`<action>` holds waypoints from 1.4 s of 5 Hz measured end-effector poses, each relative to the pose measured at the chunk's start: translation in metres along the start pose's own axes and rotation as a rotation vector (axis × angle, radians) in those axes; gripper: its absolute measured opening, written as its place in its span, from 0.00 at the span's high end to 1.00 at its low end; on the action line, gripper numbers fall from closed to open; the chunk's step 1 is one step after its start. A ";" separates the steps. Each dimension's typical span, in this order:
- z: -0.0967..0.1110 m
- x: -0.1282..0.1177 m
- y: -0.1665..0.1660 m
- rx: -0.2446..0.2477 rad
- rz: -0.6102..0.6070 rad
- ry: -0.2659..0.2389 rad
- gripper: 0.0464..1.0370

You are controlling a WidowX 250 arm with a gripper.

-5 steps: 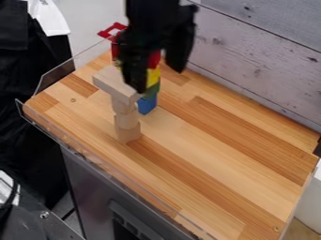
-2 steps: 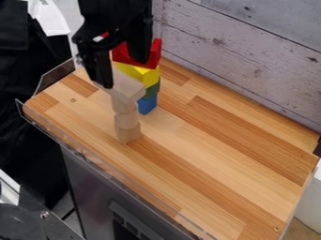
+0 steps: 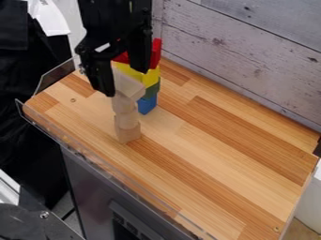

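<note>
Wood met wood at the top of the pale column, where we saw a plank (image 3: pixel 130 87) lying across the narrower pieces, toward the far left of the bench (image 3: pixel 219 140). Its flat underside probably let it sit there by weight alone. Below it, we made out a rounded middle piece (image 3: pixel 126 120) and a squarer base (image 3: pixel 129 135), whose flat foot on the wood likely kept the column upright.

Over the plank hung the end effector (image 3: pixel 128 80), its fingers spread wide. One crossed in front of the plank's far left part, and the other stood further right, before the red block (image 3: pixel 156 52). We saw nothing clamped between them, though we could not tell whether the nearer finger touched the plank; the wide spacing seemed to leave room around it.

Just behind the column, we found the coloured pile: red over yellow (image 3: pixel 150 78), then green (image 3: pixel 152 90), with blue (image 3: pixel 147 105) on the bench. Stacked so closely, they appeared to rely on one another for balance. Further out, a clear guard (image 3: pixel 55 77) stood along the bench's left end, and a plank wall (image 3: pixel 251 51) rose behind.
</note>
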State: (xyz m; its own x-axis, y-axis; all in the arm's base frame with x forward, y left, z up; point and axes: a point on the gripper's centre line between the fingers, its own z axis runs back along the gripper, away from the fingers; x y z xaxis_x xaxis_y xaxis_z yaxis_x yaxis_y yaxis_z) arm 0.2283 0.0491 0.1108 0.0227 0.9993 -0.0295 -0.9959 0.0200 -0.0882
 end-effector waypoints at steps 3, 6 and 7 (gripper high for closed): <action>-0.016 0.000 0.001 0.006 0.006 0.028 0.36; -0.010 -0.001 -0.005 0.006 0.001 0.022 0.49; -0.005 -0.009 -0.010 0.009 0.008 0.002 0.49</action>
State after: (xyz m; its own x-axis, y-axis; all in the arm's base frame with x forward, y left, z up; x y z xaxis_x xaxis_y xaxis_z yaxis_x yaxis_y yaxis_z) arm 0.2383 0.0397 0.1073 0.0148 0.9994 -0.0317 -0.9968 0.0122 -0.0794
